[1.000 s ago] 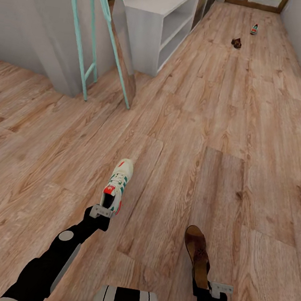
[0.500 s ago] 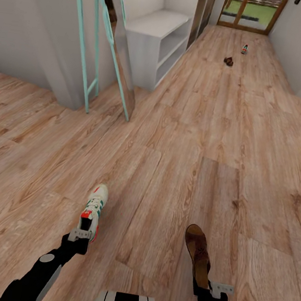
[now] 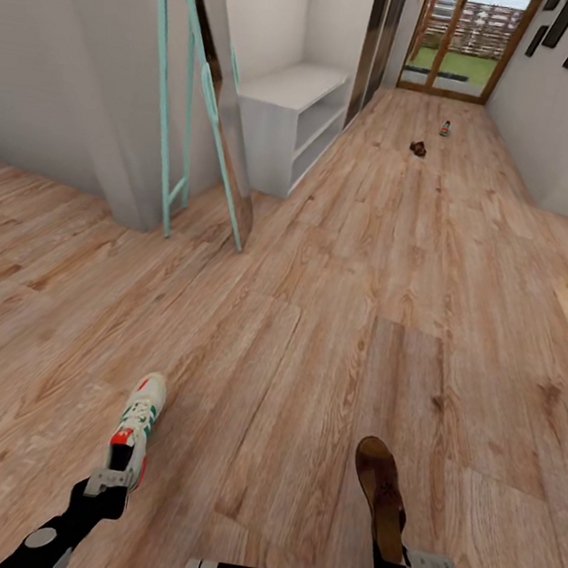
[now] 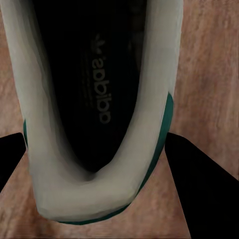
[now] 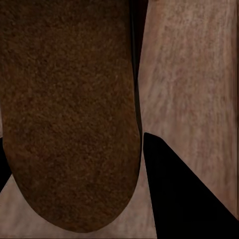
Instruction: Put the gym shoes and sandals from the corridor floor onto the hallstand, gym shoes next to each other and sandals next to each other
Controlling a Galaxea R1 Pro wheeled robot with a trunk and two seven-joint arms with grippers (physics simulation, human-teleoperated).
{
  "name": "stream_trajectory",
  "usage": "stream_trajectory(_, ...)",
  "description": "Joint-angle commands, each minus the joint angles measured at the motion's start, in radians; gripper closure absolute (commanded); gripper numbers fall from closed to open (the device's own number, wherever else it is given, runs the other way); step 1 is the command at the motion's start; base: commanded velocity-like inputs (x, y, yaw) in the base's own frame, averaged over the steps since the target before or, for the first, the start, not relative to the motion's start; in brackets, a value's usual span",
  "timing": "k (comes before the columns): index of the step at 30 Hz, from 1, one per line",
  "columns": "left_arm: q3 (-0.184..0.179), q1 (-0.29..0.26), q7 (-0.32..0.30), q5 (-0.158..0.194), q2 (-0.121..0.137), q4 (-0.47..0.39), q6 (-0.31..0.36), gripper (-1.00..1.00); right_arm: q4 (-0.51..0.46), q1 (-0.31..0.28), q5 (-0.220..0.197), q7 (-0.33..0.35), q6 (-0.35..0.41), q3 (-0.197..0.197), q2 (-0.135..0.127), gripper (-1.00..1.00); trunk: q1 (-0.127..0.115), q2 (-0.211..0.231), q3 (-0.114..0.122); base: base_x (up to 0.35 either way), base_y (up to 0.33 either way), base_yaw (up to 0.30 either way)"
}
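I am holding one gym shoe [image 3: 137, 427] in my left pincer [image 3: 111, 479], gripped at the heel, with its long axis running away from me and the toe pointing up the corridor, a little to the right. My right pincer [image 3: 412, 561] is clamping one sandal [image 3: 380, 496] at its heel end; the sandal is also lying lengthwise away from me, toe forward. Both are hanging over the corridor floor [image 3: 338, 293].

The left wrist view is looking into the shoe's dark opening [image 4: 94, 84], where the printed brand name is showing, with my black fingers [image 4: 199, 189] on both sides of the heel. The right wrist view is showing the sandal's rough brown surface [image 5: 67, 109], and I cannot tell if this is the sole or the insole.

Far ahead, the second sandal [image 3: 418, 148] and second gym shoe [image 3: 445, 127] are lying on the floor, near each other, too small to read their direction. The hallstand [image 3: 288, 115] is standing against the left wall, behind a leaning mirror [image 3: 218, 90].
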Motion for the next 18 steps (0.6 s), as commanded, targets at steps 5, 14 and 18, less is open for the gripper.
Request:
stream_trajectory(5, 0.019, 0.008, 0.013, 0.003, 0.038, 0.134, -0.141, 1.00, 0.011, 0.021, 0.007, 0.008, -0.034, -0.007, 0.004, 1.00, -0.002, 0.001, 0.027, 0.000, 0.000, 0.000)
stream_trajectory(14, 0.041, 0.063, 0.030, 0.046, 0.046, 0.179, -0.220, 1.00, 0.031, 0.024, 0.007, 0.005, -0.042, -0.006, 0.009, 1.00, -0.006, 0.003, 0.076, 0.000, 0.000, 0.000)
stream_trajectory(18, 0.041, 0.072, 0.030, 0.048, 0.045, 0.178, -0.222, 1.00, 0.033, 0.024, 0.001, 0.006, -0.042, -0.008, 0.010, 1.00, -0.008, 0.004, 0.098, 0.000, 0.000, 0.000)
